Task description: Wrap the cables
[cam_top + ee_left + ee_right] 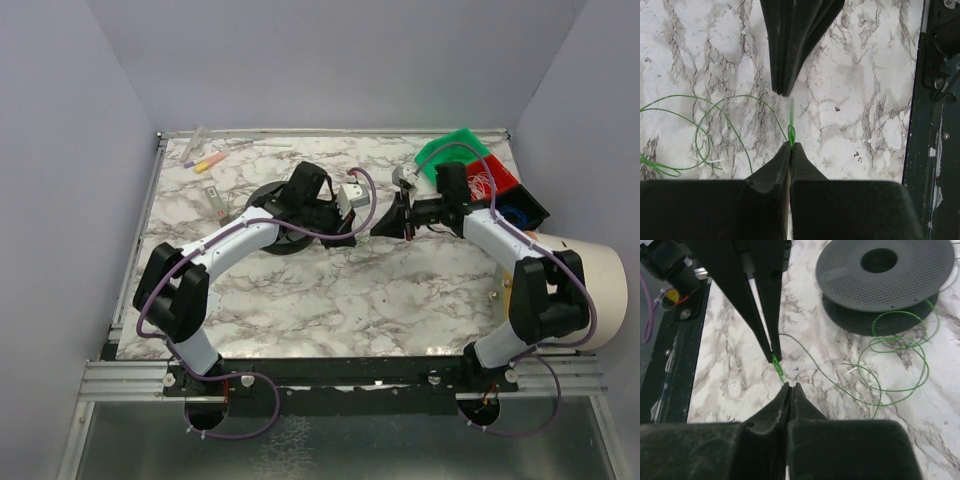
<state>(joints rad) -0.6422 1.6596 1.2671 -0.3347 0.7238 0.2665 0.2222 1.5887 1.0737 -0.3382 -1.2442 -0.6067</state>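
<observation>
The cable in play is a hair-thin green wire lying in loose loops on the marble table. One short stretch is twisted and sticks out of the left gripper, its free end just short of the right gripper's tips. My left gripper is shut on one end of that twist. My right gripper is shut but empty, just beside the other end. From above, the left gripper and right gripper face each other at mid-table. The wire is too thin to show in the top view.
A black perforated spool stands beside the green loops, partly under the left arm. Green and red trays, a black bin and a white tub sit at right. Markers lie back left.
</observation>
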